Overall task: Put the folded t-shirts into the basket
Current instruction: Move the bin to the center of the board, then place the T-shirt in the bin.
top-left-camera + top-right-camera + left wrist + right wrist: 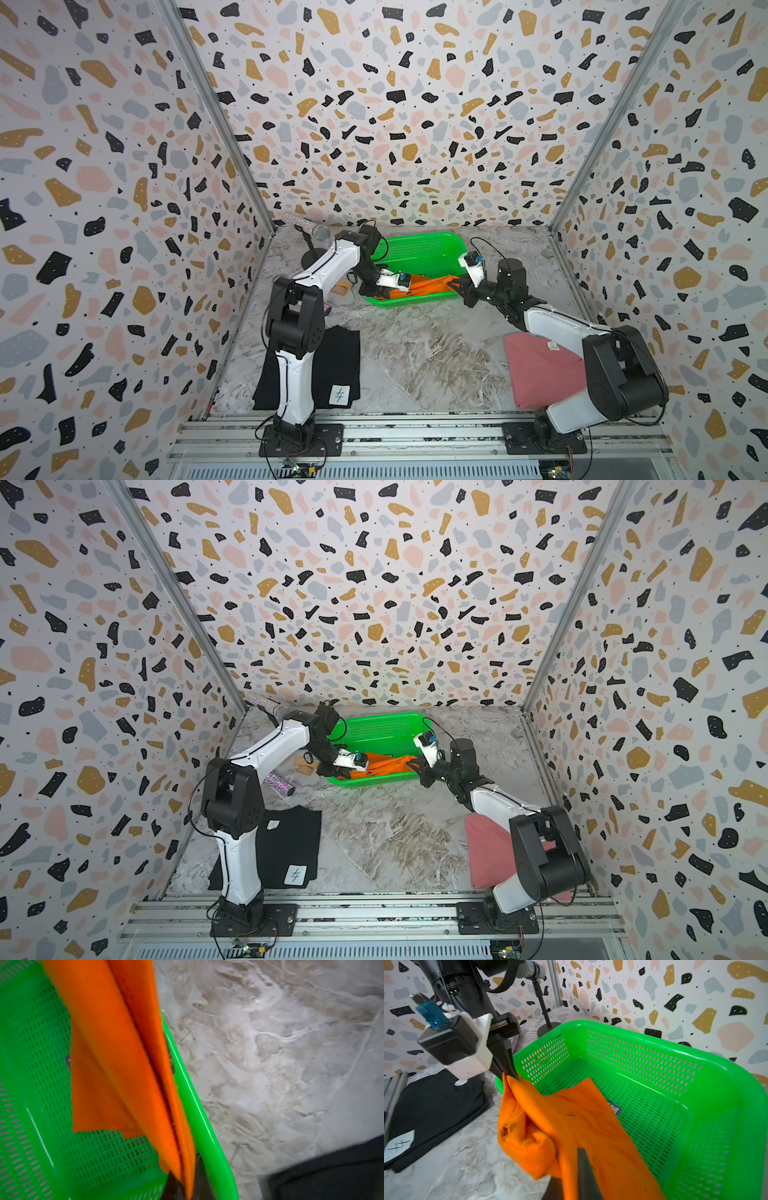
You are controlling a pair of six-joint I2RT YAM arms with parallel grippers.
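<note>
Left gripper (509, 1075) and right gripper (454, 285) pinch orange shirt (428, 282) at basket's (415, 302) six-o'clock rim; carry toward twelve, then release.

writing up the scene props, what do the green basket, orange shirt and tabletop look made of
The basket: glossy moulded plastic, going by rim highlights and regular slots. The orange shirt: soft matte fabric, likely knit; it drapes and bunches. The tabletop: marble-look grey-brown veining; stone or printed sheet, cannot tell.
</note>
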